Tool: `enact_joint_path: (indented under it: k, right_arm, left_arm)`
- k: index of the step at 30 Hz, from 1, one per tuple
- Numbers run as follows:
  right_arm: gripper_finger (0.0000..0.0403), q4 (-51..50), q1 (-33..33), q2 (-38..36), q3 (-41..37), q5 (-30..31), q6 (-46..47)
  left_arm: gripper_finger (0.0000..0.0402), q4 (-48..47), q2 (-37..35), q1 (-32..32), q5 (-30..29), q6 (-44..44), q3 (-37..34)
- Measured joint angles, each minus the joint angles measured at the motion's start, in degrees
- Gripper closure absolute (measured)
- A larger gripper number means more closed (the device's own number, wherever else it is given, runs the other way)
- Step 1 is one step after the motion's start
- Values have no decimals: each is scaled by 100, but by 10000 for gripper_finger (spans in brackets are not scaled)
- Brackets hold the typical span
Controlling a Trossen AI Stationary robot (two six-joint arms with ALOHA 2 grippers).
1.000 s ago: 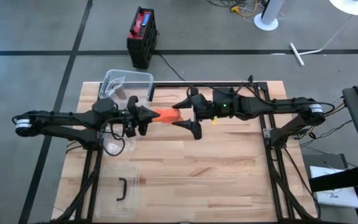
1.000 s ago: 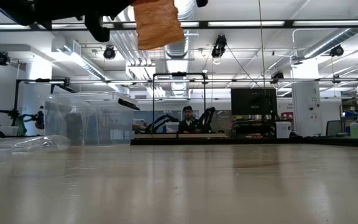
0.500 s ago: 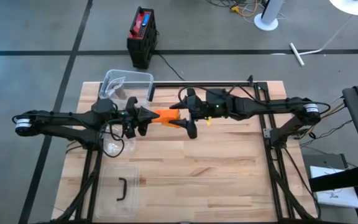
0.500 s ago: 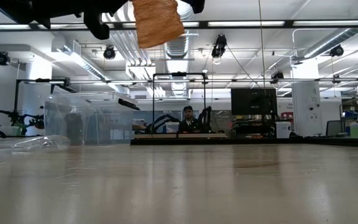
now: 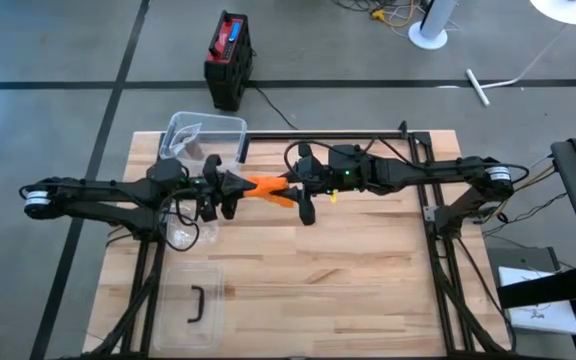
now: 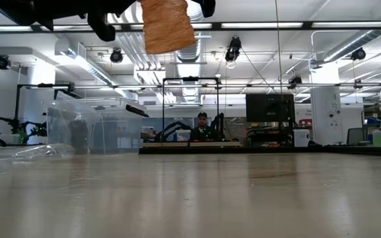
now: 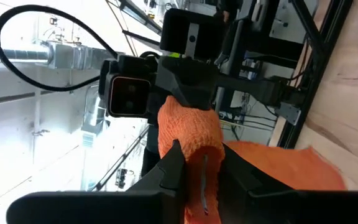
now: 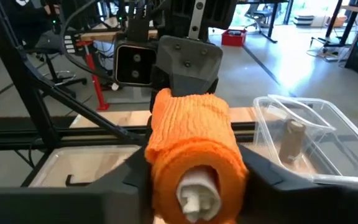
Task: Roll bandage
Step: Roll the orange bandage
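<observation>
Both jaws on one bandage (image 5: pixel 266 187)

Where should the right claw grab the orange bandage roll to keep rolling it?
Grip the orange bandage roll across its round sides, coming end-on from the right arm's side: its core faces the right claw, while the left claw holds the far end.

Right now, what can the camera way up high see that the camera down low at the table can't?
Only the high view shows both whole arms meeting over the table, the left end effector and right end effector at either end of the orange bandage, the clear lid with a black handle, and the black and red box on the floor.

Only the low view shows the room behind, with a person sitting far off.

Both show the bandage held up in the air and the clear bin.
</observation>
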Motion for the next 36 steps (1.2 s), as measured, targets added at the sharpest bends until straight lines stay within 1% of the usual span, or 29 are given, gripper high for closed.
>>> enact_joint_path:
  k: [2,4,6,8,14,18,22,25,27,29,33,36]
  right_arm:
    - [286,10,0,7,0,0,-10]
    - [315,51,0,7,0,0,-19]
    - [340,152,0,5,2,5,-56]
    - [356,206,-2,-7,7,49,-152]
    - [357,443,166,-54,6,629,-699]
    - [357,590,346,-61,-42,900,-1099]
    - [358,1228,458,-69,-361,949,-1392]
    - [358,1548,516,-69,-565,1100,-1686]
    - [358,1654,549,-72,-662,1331,-1982]
    - [358,1707,551,-54,-750,1416,-2278]
    - [358,1771,540,0,-754,1473,-2851]
    - [358,1765,543,49,-733,1460,-3140]
  left_arm:
    - [355,1,-6,0,6,-81,0]
    - [348,27,-9,0,3,-339,0]
    - [334,156,-22,-2,-70,-782,0]
    - [312,259,-72,-7,-284,-1427,0]
    - [217,31,-541,-4,-964,-3615,-9]
    - [156,-404,-880,-4,-974,-4204,-9]
    - [109,-511,-1061,0,-980,-4717,-9]
    - [85,-575,-1073,2,-892,-5011,-9]
    - [75,-654,-1060,7,-555,-5213,-1]
    - [67,-782,-981,6,-224,-5427,158]
    - [61,-1699,-672,16,-89,-5704,730]
    - [63,-2391,-324,15,-39,-5606,1206]
